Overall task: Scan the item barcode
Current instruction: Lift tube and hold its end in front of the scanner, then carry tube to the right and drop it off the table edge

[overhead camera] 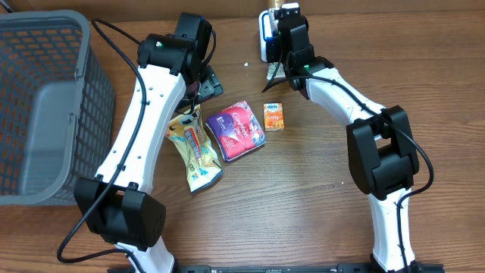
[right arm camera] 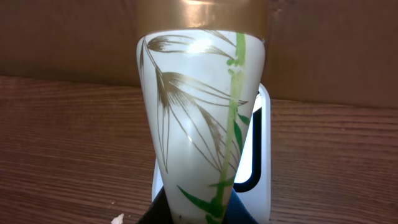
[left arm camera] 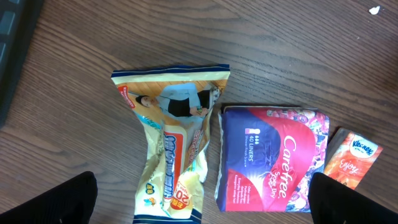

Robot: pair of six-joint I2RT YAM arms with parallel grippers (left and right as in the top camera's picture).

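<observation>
At the far edge of the table (overhead camera: 439,83), my right tool (right arm camera: 186,214) is clenched on the narrow end of a white tube (right arm camera: 199,112) printed with bamboo leaves, its gold cap pointing away from the fingers. From the right wrist view the tube stands directly in front of the white scanner (right arm camera: 256,202) and hides much of its dark window. I cannot tell whether the two touch.

My left tool (left arm camera: 202,199) hangs released, jaws spread wide, above three things lying on the table. They are a yellow snack packet (left arm camera: 171,143), a purple-and-red Carefree pack (left arm camera: 273,155) just beside it, and a small orange box (left arm camera: 354,162) just beside the pack on its other side. The dark fingers (left arm camera: 62,202) show at the two lower corners of the left wrist view, touching nothing. A grey mesh basket (overhead camera: 91,98) sits on the left arm's side of the table, well apart from the packets.
</observation>
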